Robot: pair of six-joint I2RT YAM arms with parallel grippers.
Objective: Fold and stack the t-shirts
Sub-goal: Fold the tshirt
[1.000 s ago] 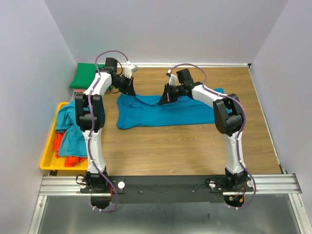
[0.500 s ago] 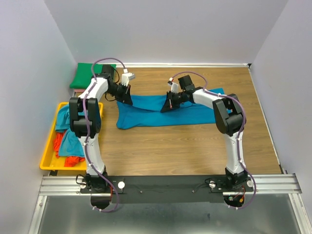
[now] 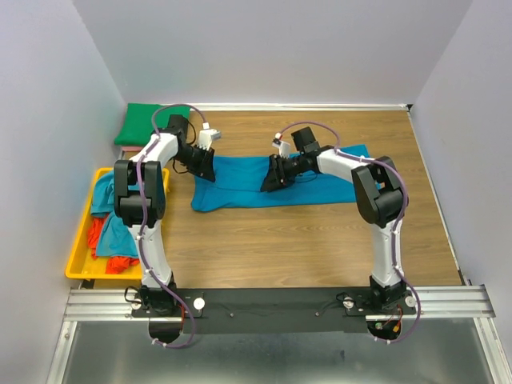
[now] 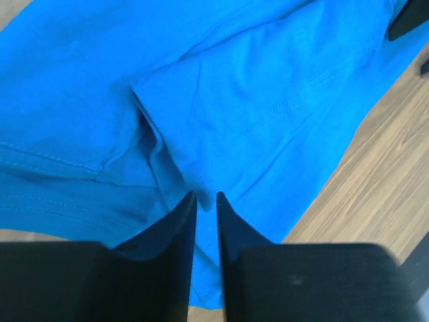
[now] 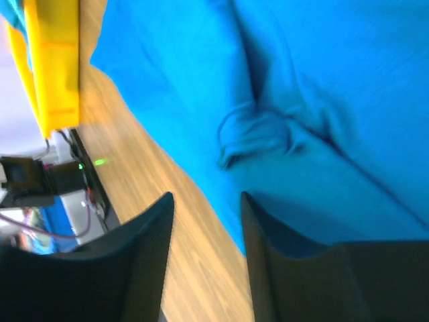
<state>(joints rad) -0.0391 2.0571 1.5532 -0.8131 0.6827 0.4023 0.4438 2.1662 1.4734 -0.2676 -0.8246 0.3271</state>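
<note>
A teal-blue t-shirt (image 3: 320,182) lies spread across the middle of the table, its far edge folded over toward me. My left gripper (image 3: 206,168) is low over the shirt's left end. Its fingers are a narrow gap apart, and the cloth (image 4: 255,100) shows through that gap (image 4: 205,196). My right gripper (image 3: 271,181) hangs over the shirt's near edge, open (image 5: 206,196), with bare wood and the hem (image 5: 201,134) between its fingers. A folded green t-shirt (image 3: 141,124) sits in the back left corner. More teal and orange-red t-shirts (image 3: 112,228) are piled in the tray.
The yellow plastic tray (image 3: 78,248) stands at the left edge of the table, and it also shows in the right wrist view (image 5: 52,60). Grey walls close in the left, back and right sides. Bare wood (image 3: 280,248) stretches between the shirt and the arm bases.
Both grippers came down and toward me, laying the lifted far edge of the teal shirt flat. Their jaws, shut on the cloth before, have parted and let it go.
</note>
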